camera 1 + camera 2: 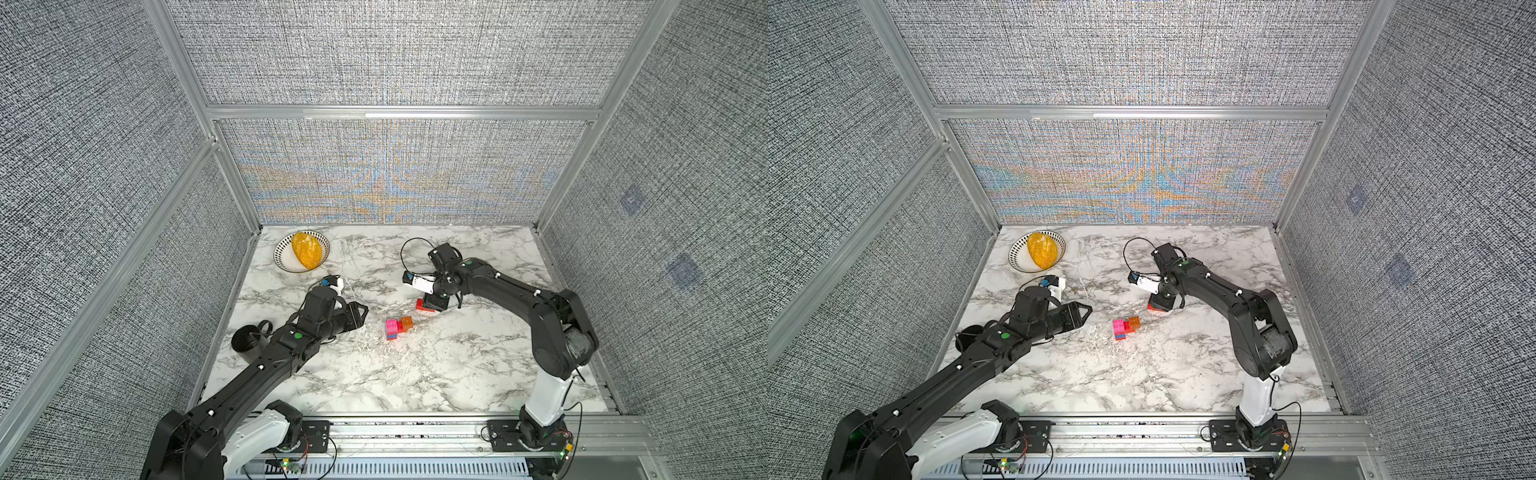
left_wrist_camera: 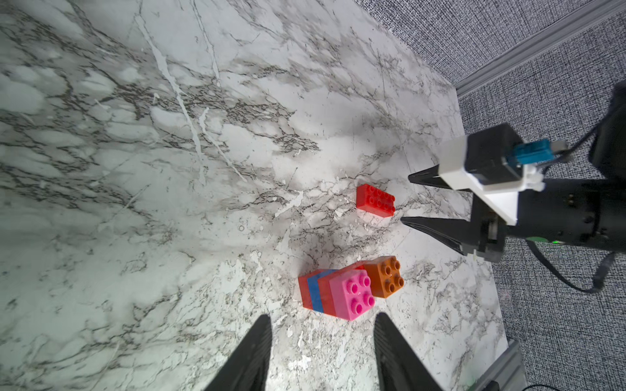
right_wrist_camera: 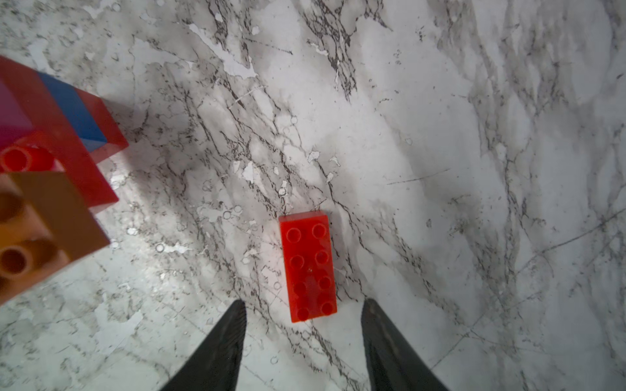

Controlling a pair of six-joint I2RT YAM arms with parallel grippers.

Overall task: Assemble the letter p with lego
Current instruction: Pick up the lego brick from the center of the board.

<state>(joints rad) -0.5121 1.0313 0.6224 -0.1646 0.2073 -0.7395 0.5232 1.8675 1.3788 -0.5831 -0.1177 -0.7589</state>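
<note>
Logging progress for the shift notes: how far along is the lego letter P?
Done: a cluster of pink, blue, orange and red bricks is joined. In hand: nothing gripped; the open right gripper is lined up on a loose long red brick, and the left gripper is open near the cluster. Left: grasp that brick and attach it.

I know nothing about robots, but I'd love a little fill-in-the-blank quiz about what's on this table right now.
The long brick lying alone on the table is coloured ___. Its top shows ___ studs. In the brick cluster, a ___ layer sits between two red ones. The right claw stands open and grips ___.
Missing words: red; eight; blue; nothing.
</note>
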